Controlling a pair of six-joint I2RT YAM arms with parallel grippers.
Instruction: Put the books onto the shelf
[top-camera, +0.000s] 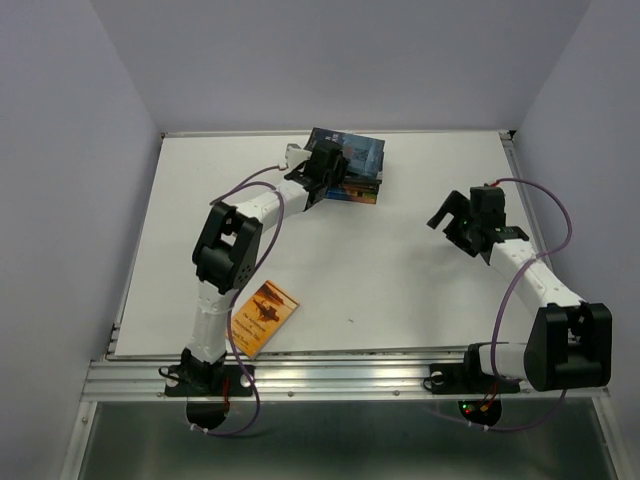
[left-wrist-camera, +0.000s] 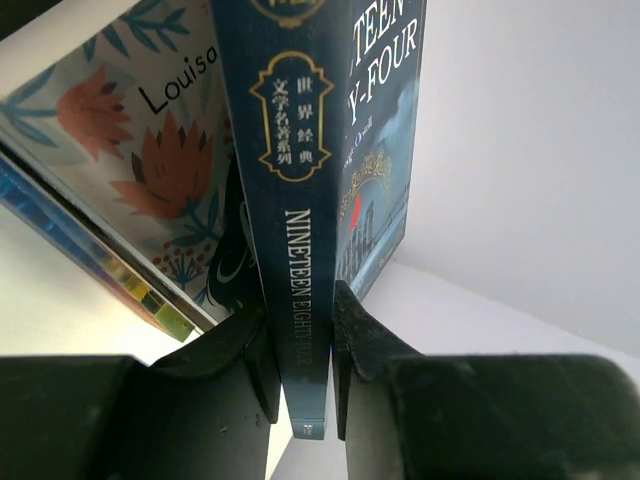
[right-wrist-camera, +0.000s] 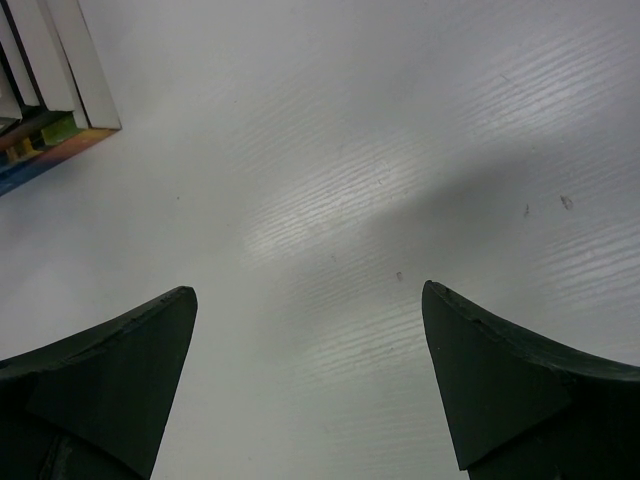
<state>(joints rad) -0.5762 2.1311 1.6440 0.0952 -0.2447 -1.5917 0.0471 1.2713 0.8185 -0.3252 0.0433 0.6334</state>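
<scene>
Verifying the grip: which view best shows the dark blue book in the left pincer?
Left wrist: the dark blue book fills it, spine clamped in the left pincer. Top external shows the book small, partly behind the pincer. Right wrist: only a stack corner.

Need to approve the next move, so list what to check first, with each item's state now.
1. Left tool clamped on blue book at its spine: ok.
2. Blue book sits straight between the fingers: ok.
3. Floral book apart from the blue book: cannot tell.
4. Right tool open, empty, away from the stack: ok.
5. Orange book put away: not ok, it lies flat by the left arm's base.
6. Shelf in view: not ok.
</scene>
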